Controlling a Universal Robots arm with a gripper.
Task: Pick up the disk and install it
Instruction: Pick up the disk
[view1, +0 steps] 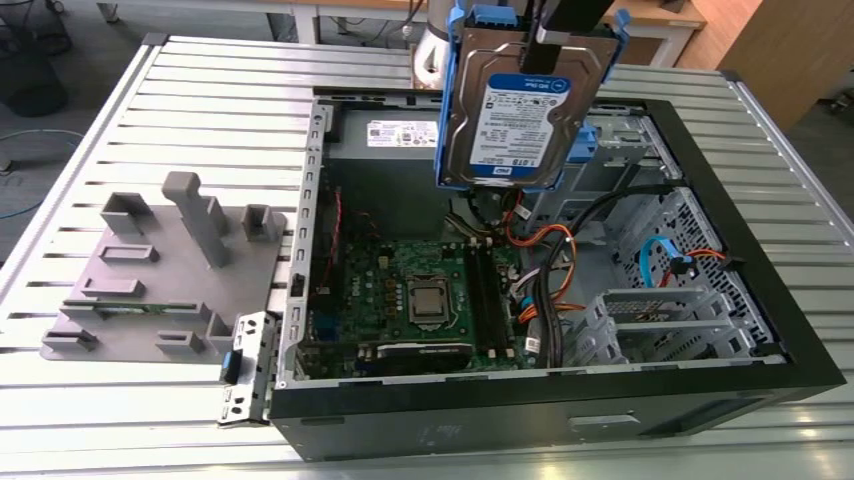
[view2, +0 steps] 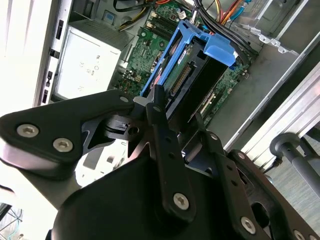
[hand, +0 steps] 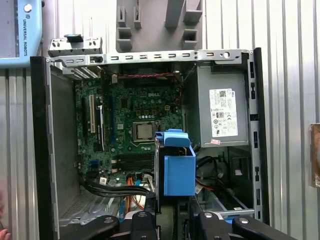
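In the exterior view, the gripper (view1: 558, 45) at the top centre of the frame holds the disk (view1: 511, 110) upright in the air. Its label faces the camera, and it hangs above the open computer case (view1: 787, 350), which lies on the slatted bench (view1: 200, 100). In the second wrist view the black fingers (view2: 165, 140) are clenched on the disk's upper end, one against each flat side, and in the first wrist view the motherboard (hand: 135, 115) lies below the disk, well apart from it.
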